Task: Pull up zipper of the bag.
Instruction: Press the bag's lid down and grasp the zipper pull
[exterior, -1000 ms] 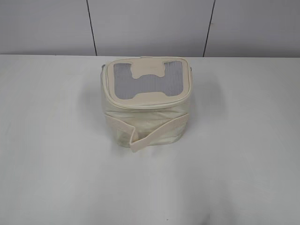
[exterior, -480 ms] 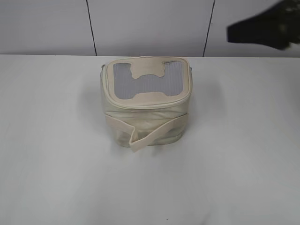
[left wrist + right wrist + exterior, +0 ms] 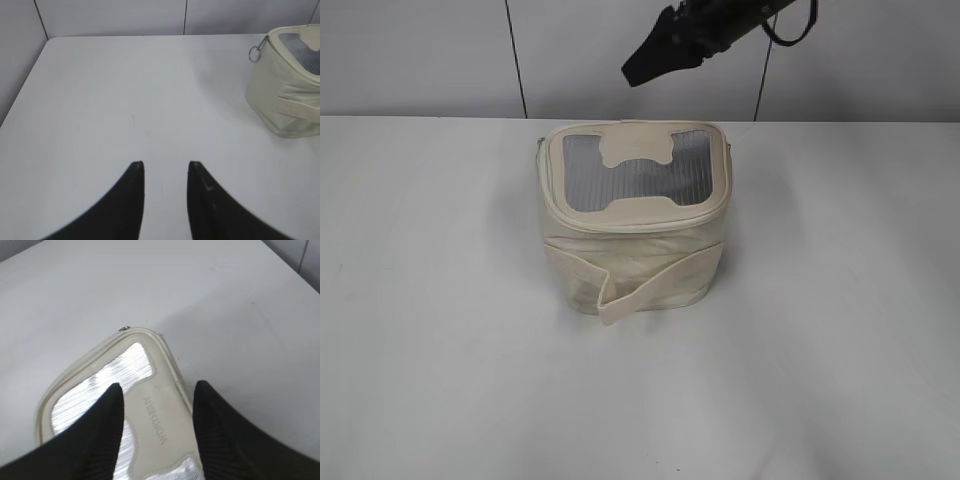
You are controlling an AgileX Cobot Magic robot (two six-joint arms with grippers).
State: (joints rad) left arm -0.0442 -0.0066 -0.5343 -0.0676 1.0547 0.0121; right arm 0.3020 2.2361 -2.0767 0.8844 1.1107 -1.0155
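Because the bag (image 3: 633, 225) looks soft-walled and light, it is being judged likely to slide or buckle on the table (image 3: 430, 300) unless braced while the zipper (image 3: 255, 51) is taken by its small silver ring pull. The bag is being shown mid-table. The right claw (image 3: 156, 392) is being held spread above the top panel; the left claw (image 3: 165, 170) is being held spread, well apart, seemingly over bare table.

Bright, even light; soft shadows (glare on the bag's (image 3: 100, 385) window).
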